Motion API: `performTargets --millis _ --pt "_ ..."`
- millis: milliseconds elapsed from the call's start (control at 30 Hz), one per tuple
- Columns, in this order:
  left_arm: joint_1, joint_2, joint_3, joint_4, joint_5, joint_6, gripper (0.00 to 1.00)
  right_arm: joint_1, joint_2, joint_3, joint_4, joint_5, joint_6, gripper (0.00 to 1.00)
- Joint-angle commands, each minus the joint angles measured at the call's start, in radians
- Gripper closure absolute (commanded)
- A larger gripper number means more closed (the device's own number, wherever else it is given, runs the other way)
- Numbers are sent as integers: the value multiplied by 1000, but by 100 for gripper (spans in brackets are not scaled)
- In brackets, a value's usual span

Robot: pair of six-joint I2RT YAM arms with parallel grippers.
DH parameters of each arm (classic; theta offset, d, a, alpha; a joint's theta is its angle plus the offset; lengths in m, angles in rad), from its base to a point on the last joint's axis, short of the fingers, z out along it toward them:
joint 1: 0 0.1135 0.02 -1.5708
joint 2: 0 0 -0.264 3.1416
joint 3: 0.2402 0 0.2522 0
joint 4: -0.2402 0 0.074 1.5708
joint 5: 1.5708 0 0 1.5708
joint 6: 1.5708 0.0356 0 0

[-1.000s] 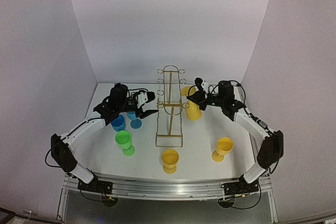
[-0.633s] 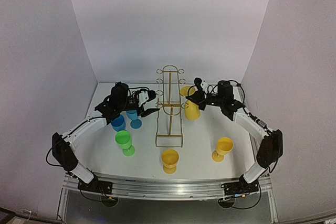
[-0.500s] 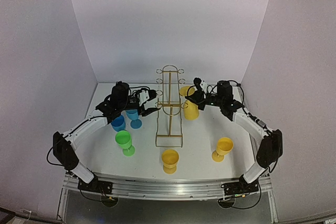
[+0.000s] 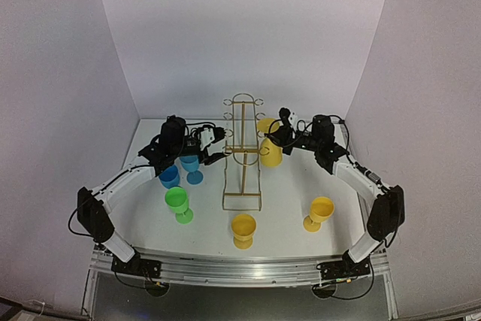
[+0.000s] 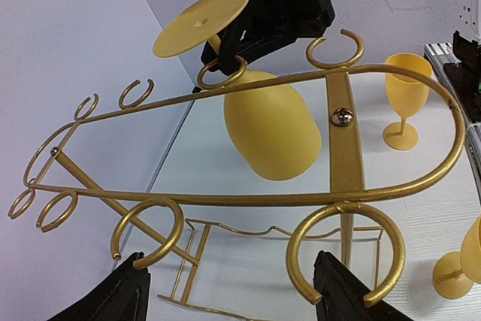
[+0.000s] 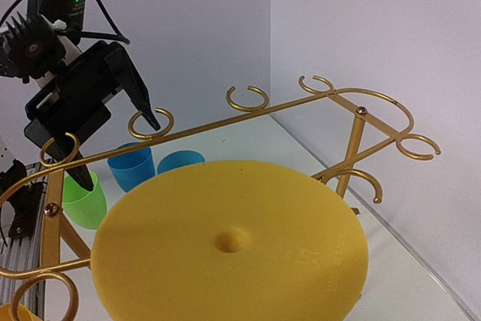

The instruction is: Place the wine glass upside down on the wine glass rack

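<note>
Change: right pincer, clamped on the inverted yellow wine glass, has shifted it against the wine glass rack | Meaning: stem meeting a side loop, hanging nearly done | Left pincer: open beside rack.

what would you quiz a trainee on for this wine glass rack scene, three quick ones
1. True or false: the left end effector is shut.
2. Which colour is the wine glass that the right end effector holds upside down at the wine glass rack? A blue, B green, C yellow.
3. How many glasses stand upright on the table?

Key:
1. False, it is open beside the rack.
2. C.
3. Five: two blue glasses, one green glass, two yellow glasses.
</note>
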Motion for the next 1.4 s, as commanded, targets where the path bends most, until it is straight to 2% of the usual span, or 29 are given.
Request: performTargets --millis 0,700,967,1200,1367 --pt "-1 7 62 58 16 -1 26 20 5 -28 37 -3 16 100" --pt "0 19 67 75 22 -7 26 42 43 -25 35 21 19 99" --pt "0 6 58 72 22 -3 26 42 16 -45 33 65 18 76" --pt "0 -11 55 49 21 9 26 43 -29 -76 25 99 15 70" --pt "0 -32 41 32 21 18 26 43 -95 -122 -49 170 -15 52"
